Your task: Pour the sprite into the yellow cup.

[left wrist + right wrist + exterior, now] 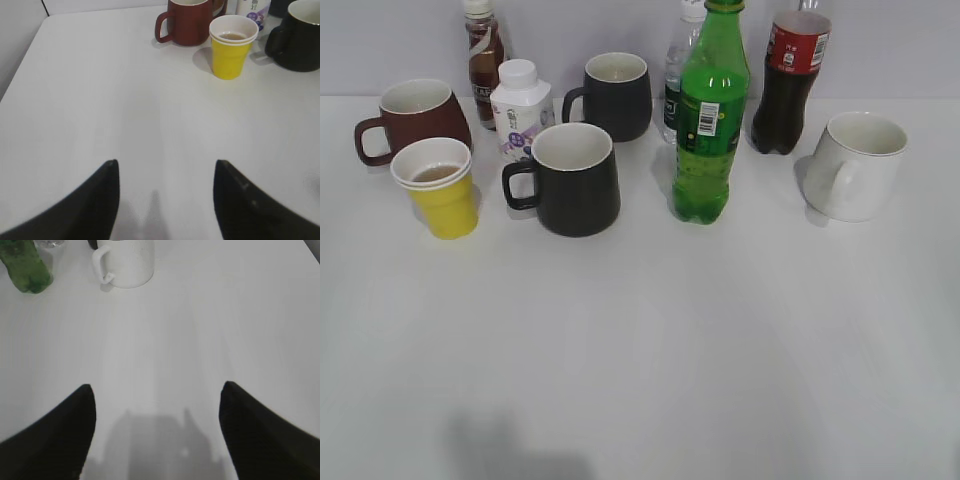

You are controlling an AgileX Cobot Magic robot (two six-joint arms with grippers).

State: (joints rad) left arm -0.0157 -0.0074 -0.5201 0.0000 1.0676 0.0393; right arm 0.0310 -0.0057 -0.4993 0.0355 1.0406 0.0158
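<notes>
The sprite (709,120), a tall green bottle with a green cap and a white barcode patch, stands upright at the back middle of the white table; its base shows in the right wrist view (26,267). The yellow cup (440,188) stands at the left with brownish liquid inside; it also shows in the left wrist view (231,47). My left gripper (166,167) is open and empty over bare table, well short of the cup. My right gripper (157,390) is open and empty, well short of the bottle. Neither gripper shows in the exterior view.
A brown mug (412,116), two dark mugs (572,178) (614,95), a white mug (854,165), a small white bottle (520,108), a brown drink bottle (484,55), a clear water bottle (678,65) and a cola bottle (790,80) stand along the back.
</notes>
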